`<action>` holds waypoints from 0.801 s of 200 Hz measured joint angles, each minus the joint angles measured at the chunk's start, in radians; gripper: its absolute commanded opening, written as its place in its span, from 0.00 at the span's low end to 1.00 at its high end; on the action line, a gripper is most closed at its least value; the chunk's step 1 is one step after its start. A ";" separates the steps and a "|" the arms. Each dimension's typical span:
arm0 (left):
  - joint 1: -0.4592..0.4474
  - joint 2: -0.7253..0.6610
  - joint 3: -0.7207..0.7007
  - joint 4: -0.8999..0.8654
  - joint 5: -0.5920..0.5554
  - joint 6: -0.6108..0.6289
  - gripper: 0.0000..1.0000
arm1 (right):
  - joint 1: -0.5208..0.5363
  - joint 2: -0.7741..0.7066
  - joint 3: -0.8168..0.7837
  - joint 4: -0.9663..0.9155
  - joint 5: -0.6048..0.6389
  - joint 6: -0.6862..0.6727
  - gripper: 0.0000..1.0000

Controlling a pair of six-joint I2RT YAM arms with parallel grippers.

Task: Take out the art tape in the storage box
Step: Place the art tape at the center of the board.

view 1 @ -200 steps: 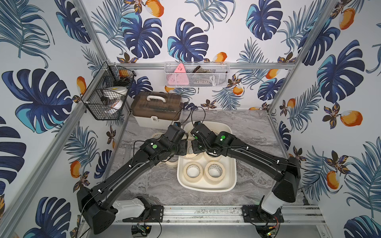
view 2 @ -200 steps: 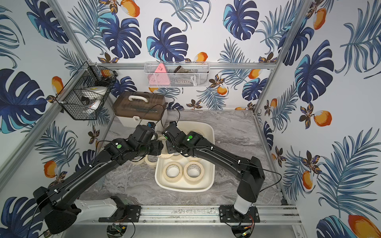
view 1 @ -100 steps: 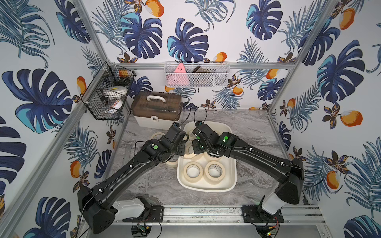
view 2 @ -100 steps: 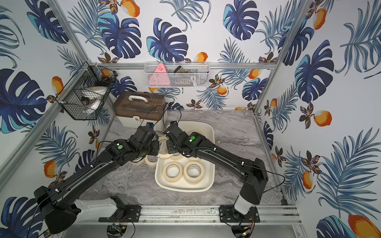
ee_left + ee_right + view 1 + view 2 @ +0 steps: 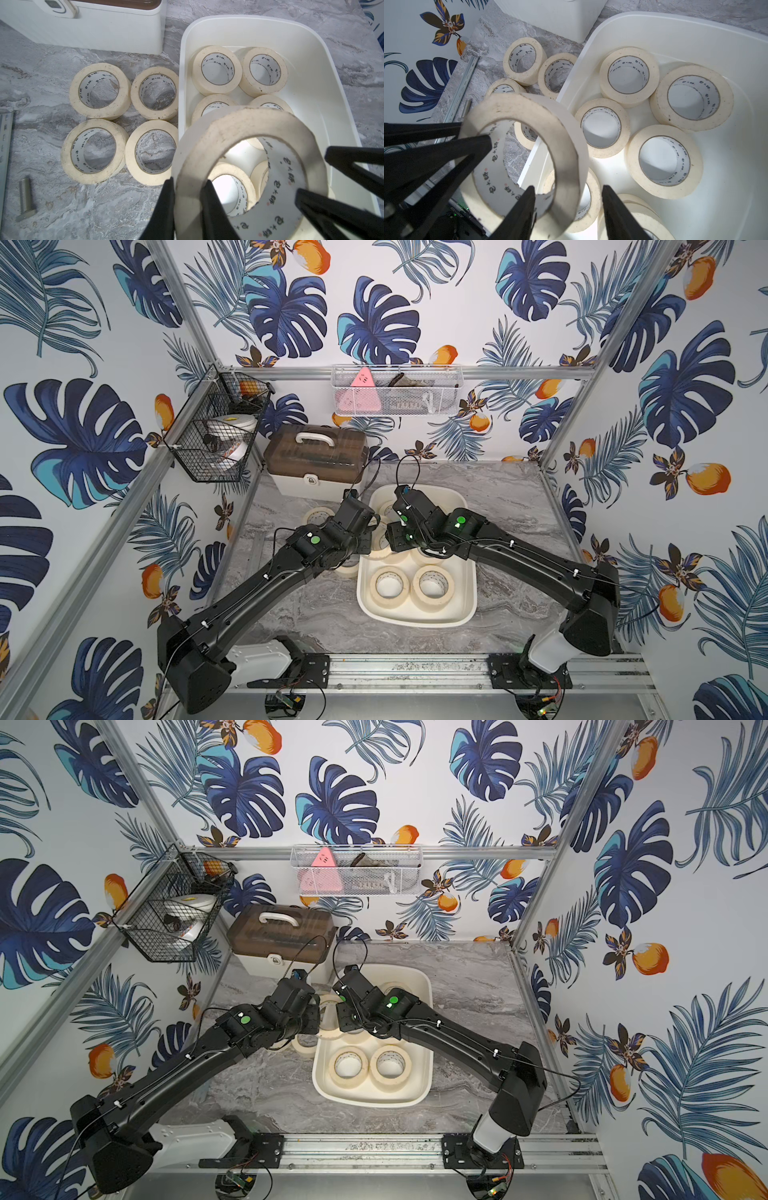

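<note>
Now the left gripper (image 5: 188,187) pinches one wall of a tape roll (image 5: 249,122) held over the rim of the storage box (image 5: 311,83), and the right gripper (image 5: 568,189) stands wide around its other wall. That thin pinch could slip and drop it back in. The left wrist view shows four rolls (image 5: 74,91) out on the table (image 5: 41,52); in both top views the arms (image 5: 257,585) hide some.

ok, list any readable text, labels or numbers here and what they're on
On the cream masking-tape roll gripped by the left hand, white core: repeated dark stylised characters with red dots, not legible for certain.
On the other cream rolls: same print, smaller.
On a black part in the right wrist view: white digit string, blurred.
In the white wire-mesh basket on the back wall: what looks like dark lettering, too small.
Nothing quotable.
</note>
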 measured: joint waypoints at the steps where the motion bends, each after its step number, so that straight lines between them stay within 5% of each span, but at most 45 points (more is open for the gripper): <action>1: 0.001 -0.001 -0.002 0.000 -0.002 -0.003 0.00 | 0.000 -0.001 -0.001 0.000 0.000 0.000 0.58; 50: 0.126 -0.051 -0.079 -0.011 -0.069 -0.138 0.00 | -0.031 -0.057 -0.058 0.001 0.008 0.011 0.60; 95: 0.250 -0.035 -0.101 -0.188 -0.190 -0.411 0.00 | -0.073 -0.094 -0.125 0.003 0.003 0.028 0.61; 160: 0.306 -0.090 -0.254 -0.398 -0.270 -0.725 0.00 | -0.164 -0.156 -0.263 0.006 -0.050 0.059 0.62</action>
